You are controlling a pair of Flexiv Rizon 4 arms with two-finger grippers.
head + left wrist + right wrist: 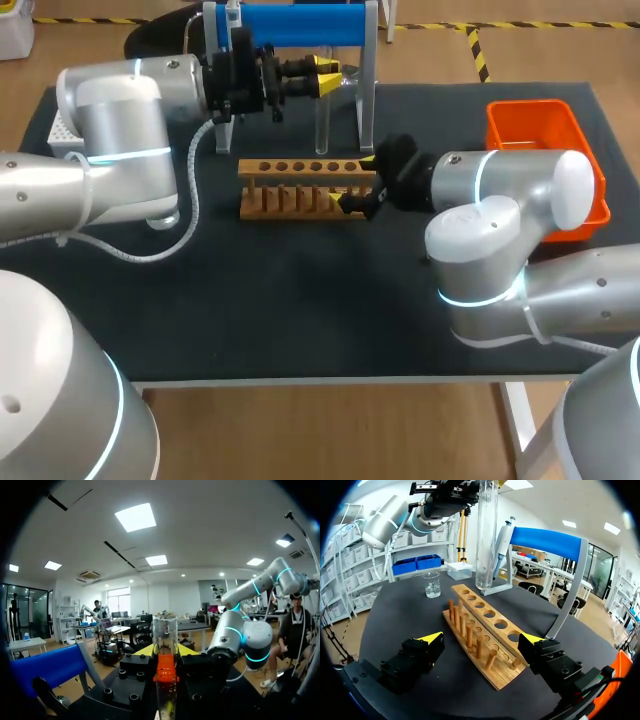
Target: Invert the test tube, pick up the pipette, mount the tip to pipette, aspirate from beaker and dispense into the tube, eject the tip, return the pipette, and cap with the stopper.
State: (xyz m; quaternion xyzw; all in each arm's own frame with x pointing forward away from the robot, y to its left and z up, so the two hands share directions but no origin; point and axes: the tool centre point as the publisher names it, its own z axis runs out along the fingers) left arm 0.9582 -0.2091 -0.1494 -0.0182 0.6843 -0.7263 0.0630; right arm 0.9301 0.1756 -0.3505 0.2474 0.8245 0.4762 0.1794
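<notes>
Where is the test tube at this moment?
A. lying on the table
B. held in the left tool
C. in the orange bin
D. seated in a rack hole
B: the left tool is shut on the test tube, which is upright with its lower end clear of the wooden rack.

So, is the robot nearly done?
Only just starting. The left gripper holds the test tube behind the wooden rack, which the open right gripper straddles. The pipette hangs on its stand, so tip, beaker filling and capping are all left.
</notes>
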